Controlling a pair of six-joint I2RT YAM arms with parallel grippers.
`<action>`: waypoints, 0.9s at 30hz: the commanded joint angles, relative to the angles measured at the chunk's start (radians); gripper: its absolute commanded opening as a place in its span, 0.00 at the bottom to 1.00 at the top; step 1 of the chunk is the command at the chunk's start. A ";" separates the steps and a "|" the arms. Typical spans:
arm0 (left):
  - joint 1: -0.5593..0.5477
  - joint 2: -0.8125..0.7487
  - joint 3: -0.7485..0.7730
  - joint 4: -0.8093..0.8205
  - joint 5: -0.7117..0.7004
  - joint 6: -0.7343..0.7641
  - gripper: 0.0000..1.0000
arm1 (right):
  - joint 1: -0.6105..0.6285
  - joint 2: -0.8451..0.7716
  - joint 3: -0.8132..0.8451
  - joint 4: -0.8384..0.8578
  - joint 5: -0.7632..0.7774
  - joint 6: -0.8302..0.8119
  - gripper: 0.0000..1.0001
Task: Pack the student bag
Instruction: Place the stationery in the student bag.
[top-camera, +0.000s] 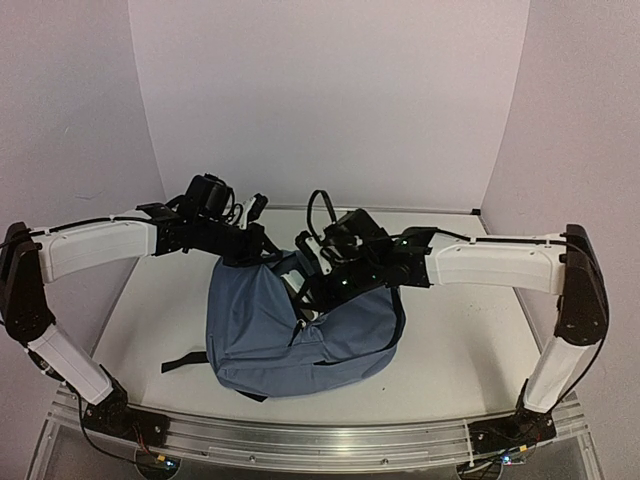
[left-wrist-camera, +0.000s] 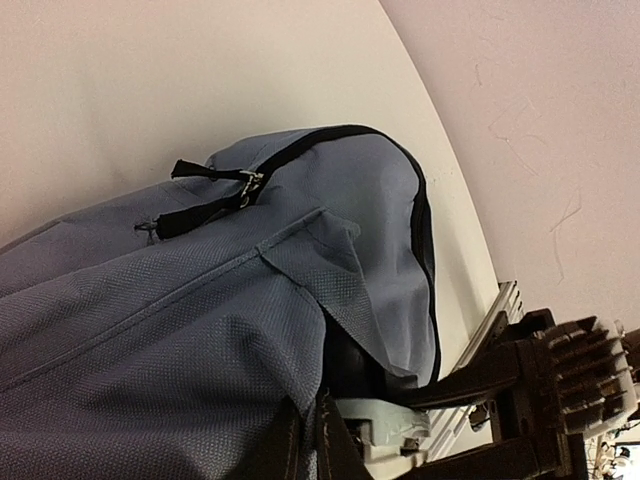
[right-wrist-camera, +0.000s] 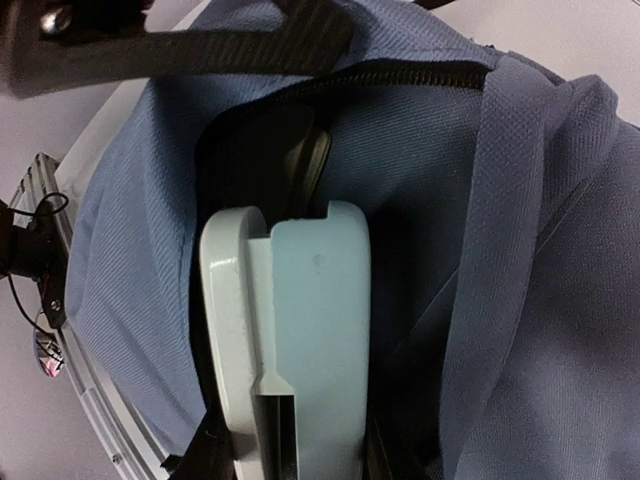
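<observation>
The student bag (top-camera: 270, 335) lies in the middle of the tabletop (top-camera: 465, 345), and both arms reach in to its far, upper edge. We see the left claw (top-camera: 258, 244) closed tight. A fold of the bag's fabric seems to be caught in it, though the wrist view is dark there. The right claw (top-camera: 322, 272) holds a white and pale-blue object inside the open black zipper (right-wrist-camera: 400, 78).
</observation>
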 joint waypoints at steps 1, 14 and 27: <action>0.002 -0.028 0.076 0.038 0.066 0.043 0.00 | -0.002 0.072 0.111 -0.037 0.156 -0.001 0.00; 0.002 0.029 0.120 0.052 0.086 0.046 0.00 | 0.037 0.244 0.273 0.125 -0.018 -0.052 0.00; 0.012 -0.008 0.092 0.027 -0.081 -0.009 0.10 | 0.041 0.046 0.037 0.247 0.122 -0.009 0.74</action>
